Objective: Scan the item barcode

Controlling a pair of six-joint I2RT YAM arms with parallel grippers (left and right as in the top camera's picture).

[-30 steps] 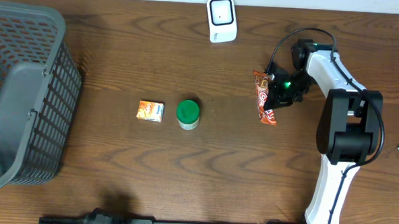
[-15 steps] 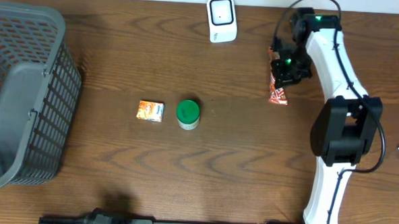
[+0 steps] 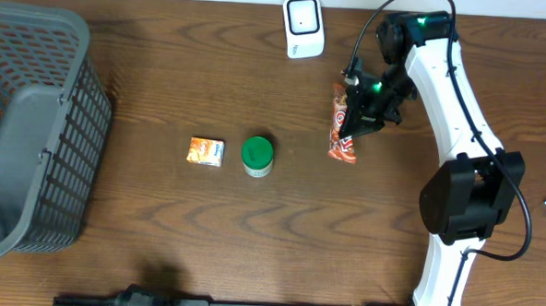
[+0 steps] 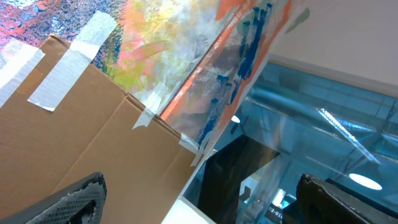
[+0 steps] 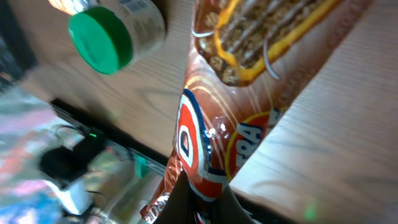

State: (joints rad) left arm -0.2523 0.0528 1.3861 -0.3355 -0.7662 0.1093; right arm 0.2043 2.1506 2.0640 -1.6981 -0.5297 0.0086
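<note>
Near the scanner [image 3: 303,25], off to its right, clamping the snack bar [image 3: 342,142] tight in the right end effector [image 3: 355,121] over the counter [image 3: 205,233], keeping its long axis running near-to-far; probably needing a short carry leftward.

A dark wood-grain worktop [image 3: 158,240] carries a green-lidded jar [image 3: 257,156] standing near its middle. A small orange box [image 3: 206,151] lies just left of the jar. A grey mesh basket [image 3: 86,163] sits far left of it. A white scanner [image 3: 303,26] stands beyond the jar, at the far edge.
</note>
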